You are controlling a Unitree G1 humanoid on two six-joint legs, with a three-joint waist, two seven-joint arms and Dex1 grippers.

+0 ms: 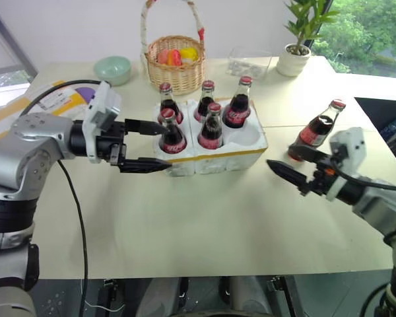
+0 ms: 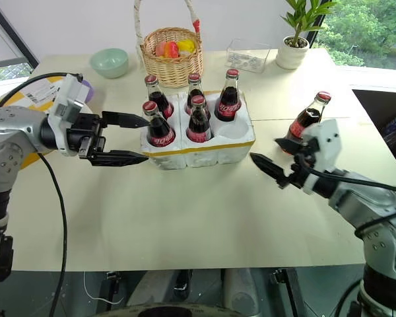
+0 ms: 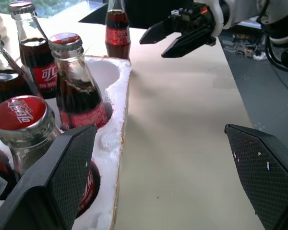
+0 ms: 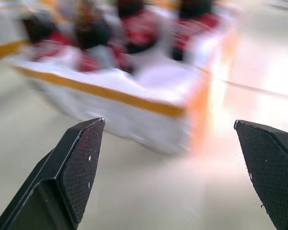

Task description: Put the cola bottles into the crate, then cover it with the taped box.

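My left gripper [image 1: 147, 145] reaches in from the left at the near-left corner of the crate [image 1: 231, 160], its two black fingers spread wide and holding nothing. The upper finger points at the near-left cola bottle [image 1: 172, 133]; the lower finger [image 1: 145, 166] lies just beside the crate's front wall, and whether it touches the foam cannot be told. In the left wrist view one finger pad [image 3: 62, 182] stands close against that bottle and the crate's edge, the other pad [image 3: 266, 172] over bare table.

My right gripper [image 1: 292, 164] hangs over the table [image 1: 198, 224] to the right of the crate and apart from it, fingers parted wide and empty, tips pointing toward the crate. In the right wrist view both pads are splayed with the yellow-banded crate wall ahead of them.

The crate, a white foam tray, sits mid-table. Five bottles stand in its wells; the near-right well [image 1: 246, 135] is unfilled. The sixth bottle [image 1: 317, 129] stands on the table to the right of the crate, just behind my right gripper.

Behind the crate: a wicker basket [image 1: 175, 63], a pale green bowl [image 1: 112, 69], a clear container [image 1: 249, 63], a potted plant [image 1: 297, 46].
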